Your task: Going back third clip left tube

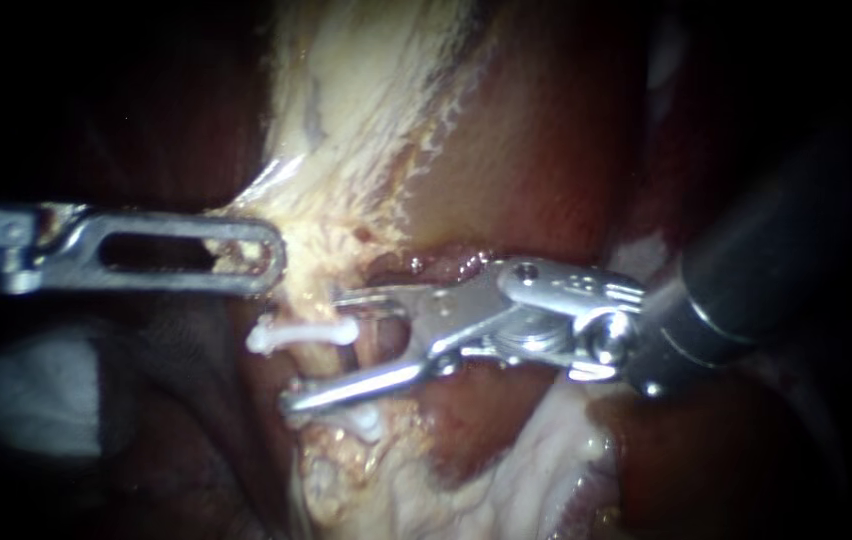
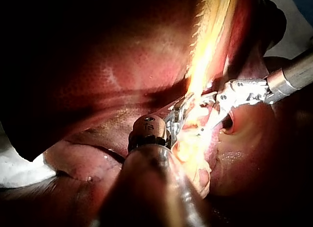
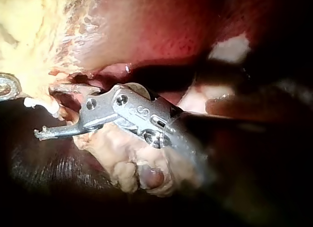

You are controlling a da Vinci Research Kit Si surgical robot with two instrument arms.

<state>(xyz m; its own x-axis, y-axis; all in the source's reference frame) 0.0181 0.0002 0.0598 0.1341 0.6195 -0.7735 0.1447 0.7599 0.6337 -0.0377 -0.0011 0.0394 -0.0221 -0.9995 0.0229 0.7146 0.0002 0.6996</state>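
Liver (image 1: 546,150) dark around; left instrument (image 1: 251,255) clamps pale tissue (image 1: 346,120); right instrument (image 1: 316,352) spread wide, white clip (image 1: 286,338) between.

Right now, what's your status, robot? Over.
Left instrument shut on pale tissue. Right instrument open, empty, white clip seen between its jaws. Second clip below its lower jaw. Nothing seen blocking it.

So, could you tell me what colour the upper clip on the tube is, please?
White; the clip shows best in the endoscope view.
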